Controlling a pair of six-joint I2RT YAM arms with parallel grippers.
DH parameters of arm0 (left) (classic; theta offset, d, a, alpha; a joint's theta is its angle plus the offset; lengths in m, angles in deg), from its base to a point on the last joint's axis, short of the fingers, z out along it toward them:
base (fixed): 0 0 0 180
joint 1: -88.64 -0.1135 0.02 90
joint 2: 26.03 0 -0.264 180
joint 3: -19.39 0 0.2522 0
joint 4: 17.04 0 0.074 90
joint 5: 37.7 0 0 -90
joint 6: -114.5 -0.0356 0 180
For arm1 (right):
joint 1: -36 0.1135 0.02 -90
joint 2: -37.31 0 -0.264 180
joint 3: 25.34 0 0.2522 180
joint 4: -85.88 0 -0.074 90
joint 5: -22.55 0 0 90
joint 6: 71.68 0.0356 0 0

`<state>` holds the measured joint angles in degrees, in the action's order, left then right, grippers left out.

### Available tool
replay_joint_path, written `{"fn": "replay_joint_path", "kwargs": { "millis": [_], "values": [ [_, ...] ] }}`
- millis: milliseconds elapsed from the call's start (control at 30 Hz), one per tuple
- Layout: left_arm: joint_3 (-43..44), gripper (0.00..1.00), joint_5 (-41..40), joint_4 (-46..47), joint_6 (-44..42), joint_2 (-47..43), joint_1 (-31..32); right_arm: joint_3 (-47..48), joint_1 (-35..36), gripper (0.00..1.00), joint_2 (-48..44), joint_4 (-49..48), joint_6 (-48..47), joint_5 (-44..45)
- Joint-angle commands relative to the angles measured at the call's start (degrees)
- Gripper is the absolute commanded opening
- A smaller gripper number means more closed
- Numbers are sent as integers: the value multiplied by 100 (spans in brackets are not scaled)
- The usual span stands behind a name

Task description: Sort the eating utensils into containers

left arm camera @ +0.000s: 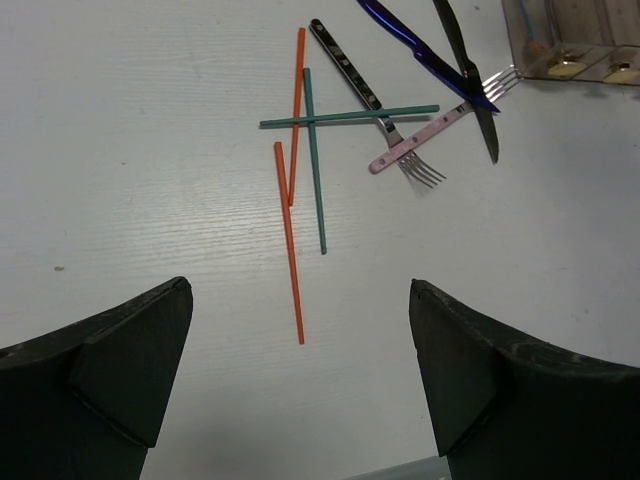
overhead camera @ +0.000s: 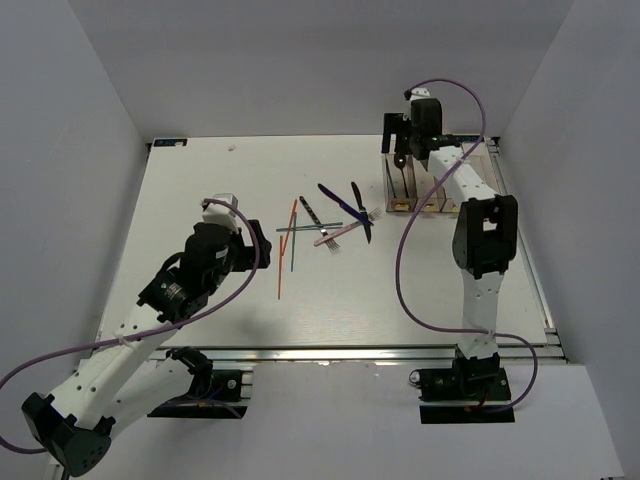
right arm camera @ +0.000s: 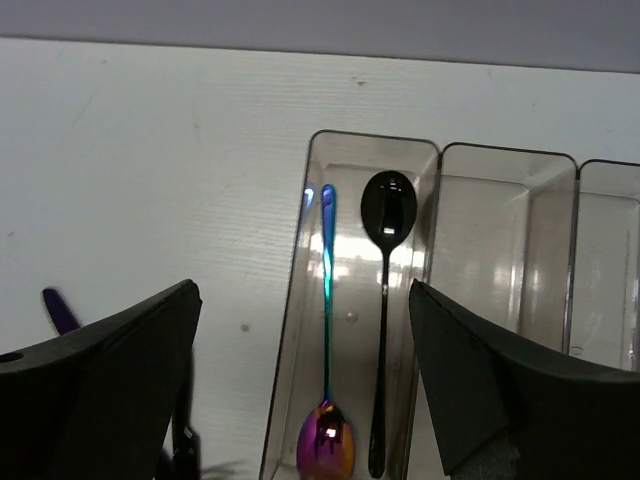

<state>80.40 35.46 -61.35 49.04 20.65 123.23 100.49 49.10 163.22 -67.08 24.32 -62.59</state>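
Found the right gripper [right arm camera: 302, 295] open, with jaws spread wide and gripping nothing, poised directly above the row of clear plastic rectangular bins [right arm camera: 440, 160] at the far right of the white table [left arm camera: 120, 150]. Located a glossy black spoon [right arm camera: 385, 300] and an iridescent blue-purple spoon [right arm camera: 327, 330] lying lengthwise, just beside each other, in the end compartment [right arm camera: 285, 370] nearest the table's middle. Judged that compartment reserved for spoons, like kept with like. Saw nothing in the visible part of the adjoining compartment [right arm camera: 500, 250].

Found the left gripper [left arm camera: 300, 295] open too and empty, aimed down at the unsorted pieces near the table's centre, well apart from the bins. Identified there:
- two thin orange chopsticks [left arm camera: 290, 250], overlapping at one end;
- two thin green chopsticks [left arm camera: 315, 170], crossed;
- a pink-handled silver fork [left arm camera: 420, 140];
- a dark patterned-handled silver fork [left arm camera: 350, 75];
- a dark purple knife [left arm camera: 420, 50], crossed by a black knife-like piece [left arm camera: 470, 80].

Judged the wide stance suited to straddling a slim piece lying flat. Rated the crossings a hazard: likely to drag a neighbour when lifting either piece.
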Motion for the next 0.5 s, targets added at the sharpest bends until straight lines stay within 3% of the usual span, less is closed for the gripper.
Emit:
{"fn": "replay_joint_path", "kwargs": {
  "millis": [0, 167, 467],
  "values": [
    [22, 98, -512, -171, 95, -88, 4, -185, 113, 89, -873, 122, -274, -1131],
    [127, 98, -2153, -663, 578, -53, 4, -983, 535, 89, -1182, 386, -872, -1664],
    [127, 98, -2491, -778, 737, -159, 4, -1855, 1695, 83, -1657, 509, -1575, -733]
  ]
}}
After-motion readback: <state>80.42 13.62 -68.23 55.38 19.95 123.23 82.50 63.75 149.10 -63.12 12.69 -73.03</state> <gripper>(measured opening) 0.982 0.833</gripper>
